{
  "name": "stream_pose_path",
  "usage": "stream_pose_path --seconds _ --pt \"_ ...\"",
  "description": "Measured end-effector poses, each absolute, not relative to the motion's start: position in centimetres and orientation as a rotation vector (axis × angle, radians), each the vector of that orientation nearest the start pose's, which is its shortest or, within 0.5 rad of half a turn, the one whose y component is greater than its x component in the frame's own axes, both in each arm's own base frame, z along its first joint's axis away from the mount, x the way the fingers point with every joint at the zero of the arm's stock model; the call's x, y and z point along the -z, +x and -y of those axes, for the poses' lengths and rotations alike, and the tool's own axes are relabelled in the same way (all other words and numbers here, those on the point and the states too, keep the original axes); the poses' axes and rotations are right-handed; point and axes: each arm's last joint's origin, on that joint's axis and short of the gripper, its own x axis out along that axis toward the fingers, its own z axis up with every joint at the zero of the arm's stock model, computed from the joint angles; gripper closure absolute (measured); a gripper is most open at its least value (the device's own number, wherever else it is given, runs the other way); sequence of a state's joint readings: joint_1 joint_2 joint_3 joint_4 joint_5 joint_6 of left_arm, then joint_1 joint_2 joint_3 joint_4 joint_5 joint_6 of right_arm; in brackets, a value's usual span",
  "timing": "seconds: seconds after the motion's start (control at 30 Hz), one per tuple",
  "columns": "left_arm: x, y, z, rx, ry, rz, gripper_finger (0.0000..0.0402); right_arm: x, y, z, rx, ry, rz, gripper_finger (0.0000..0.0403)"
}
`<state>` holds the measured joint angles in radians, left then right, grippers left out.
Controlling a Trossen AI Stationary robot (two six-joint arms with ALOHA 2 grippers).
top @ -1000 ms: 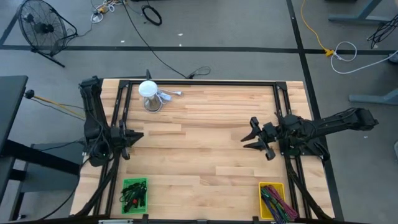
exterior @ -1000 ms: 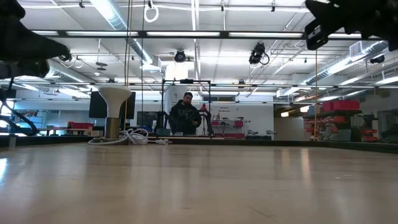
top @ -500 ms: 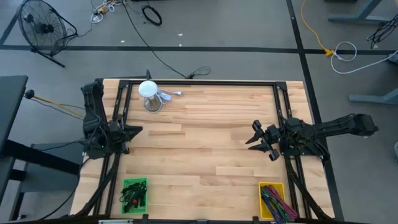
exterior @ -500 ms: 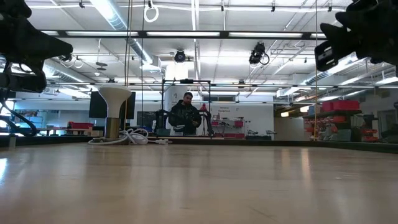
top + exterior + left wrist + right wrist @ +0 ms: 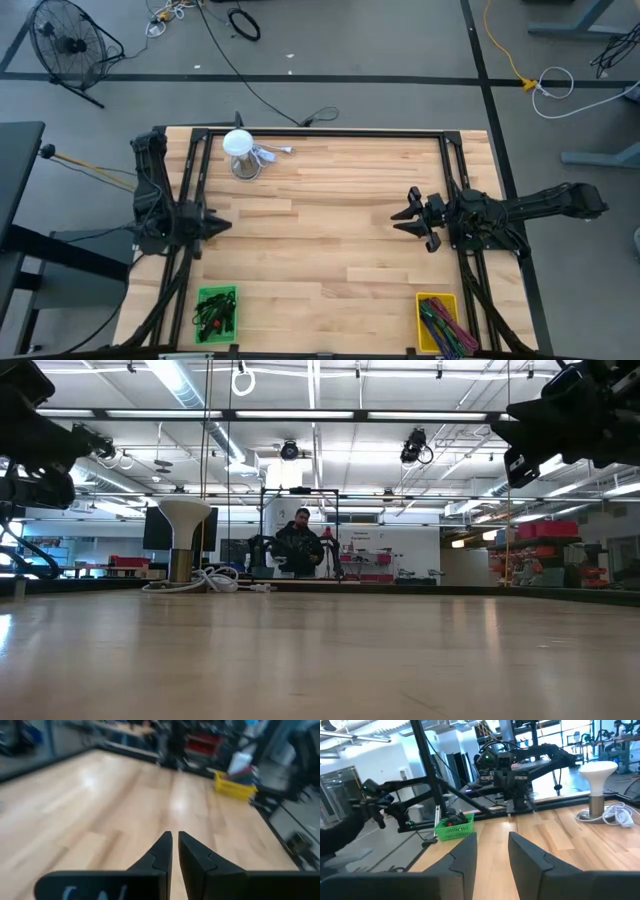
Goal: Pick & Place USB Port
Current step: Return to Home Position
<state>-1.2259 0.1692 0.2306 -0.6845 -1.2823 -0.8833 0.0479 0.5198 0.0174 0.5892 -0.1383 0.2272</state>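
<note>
Green mesh bin (image 5: 216,291) and yellow plastic bin (image 5: 421,320) at the near corners of the light wooden table (image 5: 330,190) hold the charger cables (image 5: 214,316); left gripper (image 5: 175,836) almost closed, right gripper (image 5: 492,836) parted, both empty above its sides; guess only homing's left.

Green bin (image 5: 217,290) holds black cables (image 5: 213,317); yellow bin (image 5: 419,320) holds pink-black cables (image 5: 440,325).

Slim black jointed arms (image 5: 150,185), tapered claws (image 5: 175,835)
</note>
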Motion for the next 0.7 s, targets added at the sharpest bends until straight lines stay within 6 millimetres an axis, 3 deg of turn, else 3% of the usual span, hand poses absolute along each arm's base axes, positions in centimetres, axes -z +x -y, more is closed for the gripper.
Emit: stream_pose_path --seconds 0.4,0.7 --pt "-17.5 4.6 5.6 0.055 -0.32 -0.316 0.0367 -17.7 13.0 -1.0 -0.195 0.223 0.06 0.0292" --pt "-17.0 4.8 6.3 0.106 -0.396 -0.317 0.0367 -18.7 12.3 -1.0 -0.205 0.218 0.148 0.0292"
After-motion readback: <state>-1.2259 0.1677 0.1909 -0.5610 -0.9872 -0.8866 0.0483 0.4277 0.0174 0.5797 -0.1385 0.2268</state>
